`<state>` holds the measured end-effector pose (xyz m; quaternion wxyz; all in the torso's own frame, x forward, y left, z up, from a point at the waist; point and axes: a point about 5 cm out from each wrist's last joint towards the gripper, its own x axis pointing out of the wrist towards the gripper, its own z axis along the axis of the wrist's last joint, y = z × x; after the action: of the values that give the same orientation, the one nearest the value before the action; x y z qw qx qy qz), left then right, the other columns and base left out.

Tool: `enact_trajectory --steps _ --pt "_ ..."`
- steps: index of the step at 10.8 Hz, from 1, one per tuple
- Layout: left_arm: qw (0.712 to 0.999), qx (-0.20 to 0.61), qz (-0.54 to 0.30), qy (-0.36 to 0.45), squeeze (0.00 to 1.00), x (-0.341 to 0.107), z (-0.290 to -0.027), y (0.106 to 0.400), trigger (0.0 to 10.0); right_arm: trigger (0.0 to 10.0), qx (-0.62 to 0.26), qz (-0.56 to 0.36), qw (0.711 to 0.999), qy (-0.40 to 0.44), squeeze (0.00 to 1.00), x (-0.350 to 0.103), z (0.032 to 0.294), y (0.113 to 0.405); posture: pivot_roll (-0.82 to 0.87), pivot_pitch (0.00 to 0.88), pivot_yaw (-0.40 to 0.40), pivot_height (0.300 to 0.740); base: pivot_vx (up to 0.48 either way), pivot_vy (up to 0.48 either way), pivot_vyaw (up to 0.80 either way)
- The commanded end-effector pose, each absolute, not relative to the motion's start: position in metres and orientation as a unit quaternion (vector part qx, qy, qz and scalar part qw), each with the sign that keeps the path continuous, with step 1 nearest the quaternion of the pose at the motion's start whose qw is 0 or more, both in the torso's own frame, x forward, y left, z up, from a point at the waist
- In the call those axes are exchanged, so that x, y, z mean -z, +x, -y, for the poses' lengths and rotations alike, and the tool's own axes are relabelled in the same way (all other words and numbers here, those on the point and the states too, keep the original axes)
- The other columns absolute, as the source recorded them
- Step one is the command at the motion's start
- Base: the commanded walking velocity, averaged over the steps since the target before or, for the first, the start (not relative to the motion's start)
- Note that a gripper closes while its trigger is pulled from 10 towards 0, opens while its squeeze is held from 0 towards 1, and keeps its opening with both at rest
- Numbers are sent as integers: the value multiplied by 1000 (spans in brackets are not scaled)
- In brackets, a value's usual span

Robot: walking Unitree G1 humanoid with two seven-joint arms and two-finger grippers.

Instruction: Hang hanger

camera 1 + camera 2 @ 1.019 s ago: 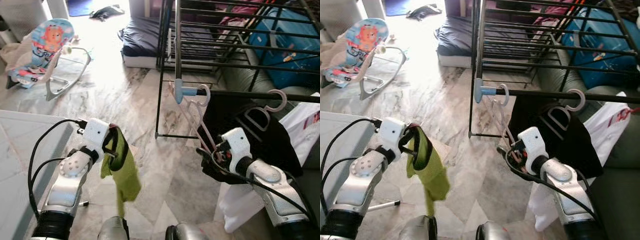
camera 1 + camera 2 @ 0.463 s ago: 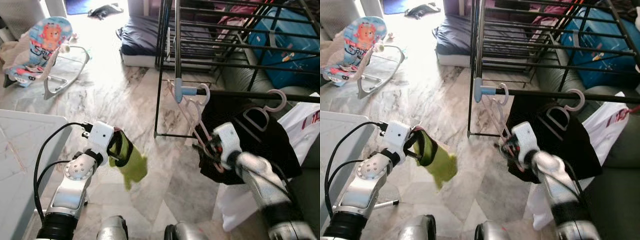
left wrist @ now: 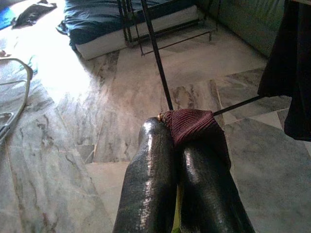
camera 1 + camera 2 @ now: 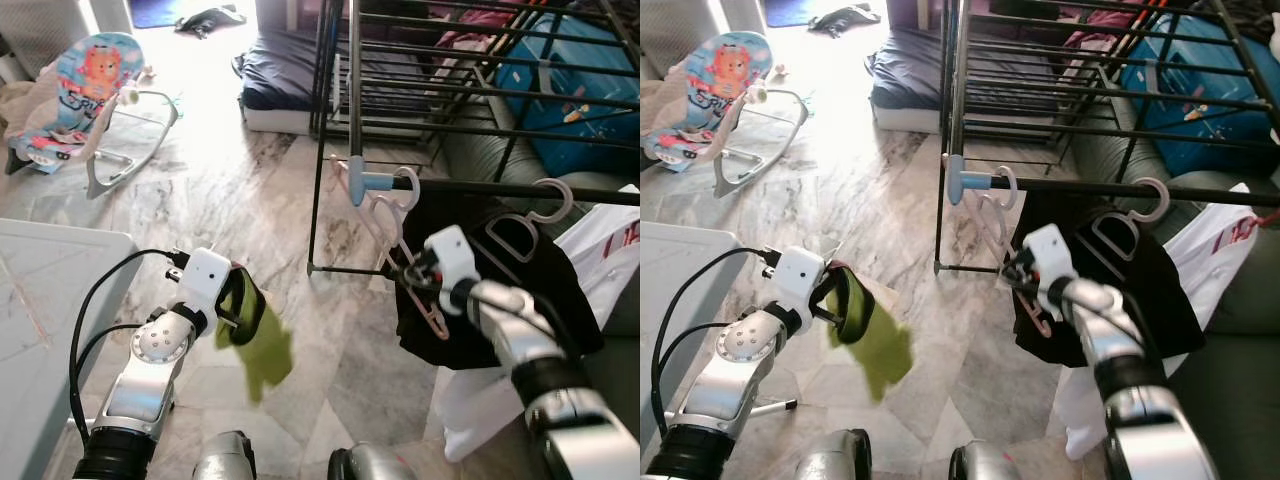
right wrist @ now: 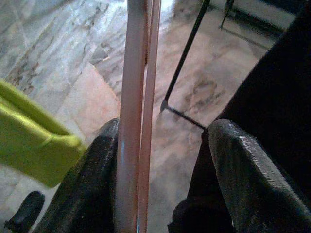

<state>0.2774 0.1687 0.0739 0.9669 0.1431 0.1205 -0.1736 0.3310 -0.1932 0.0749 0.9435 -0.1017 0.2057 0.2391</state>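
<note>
Left eye view shows the pink hanger [image 4: 392, 232] already hooked over the dark rail [image 4: 520, 188] of the drying rack [image 4: 352, 90], just beside the rail's blue end cap [image 4: 360, 181], so the hanging itself looks done. The right gripper [image 4: 415, 268] sits at the hanger's lower part; in the right wrist view its fingers [image 5: 99, 167] are spread apart with the pink bars against one of them, not clamped, so what seems left is to draw that arm clear. The left gripper [image 4: 232, 300] is closed tight on a green cloth [image 4: 262, 345] with a dark red trim, held low over the floor [image 4: 250, 190]. The floor is pale marbled tile, brightly lit. A black garment [image 4: 520, 290] hangs from the same rail on another hanger. A baby bouncer [image 4: 90, 90] and a dark mattress [image 4: 285, 80] lie further back.
</note>
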Motion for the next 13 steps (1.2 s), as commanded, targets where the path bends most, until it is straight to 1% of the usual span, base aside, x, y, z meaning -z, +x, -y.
enact_trajectory --steps 1,4,11,12,13 --pt "966 175 -120 149 0 -76 -169 278 10000 0 -249 -200 941 -109 0 -80 197 335 -25 94 -84 740 0 0 0" --pt "964 181 -123 148 0 -76 -167 278 10000 0 -256 -182 943 -113 0 -91 197 345 -24 92 -78 740 0 0 0" --pt "963 179 -128 155 0 -75 -168 279 10000 0 -293 -199 926 -132 0 -90 198 345 -24 88 -83 740 0 0 0" --pt "963 179 -128 155 0 -74 -168 279 10000 392 -292 -200 925 -137 0 -92 201 346 -25 87 -84 740 0 0 0" --pt "963 179 -129 156 0 -74 -168 279 10000 431 -293 -199 925 -138 0 -93 201 347 -26 86 -85 740 0 0 0"
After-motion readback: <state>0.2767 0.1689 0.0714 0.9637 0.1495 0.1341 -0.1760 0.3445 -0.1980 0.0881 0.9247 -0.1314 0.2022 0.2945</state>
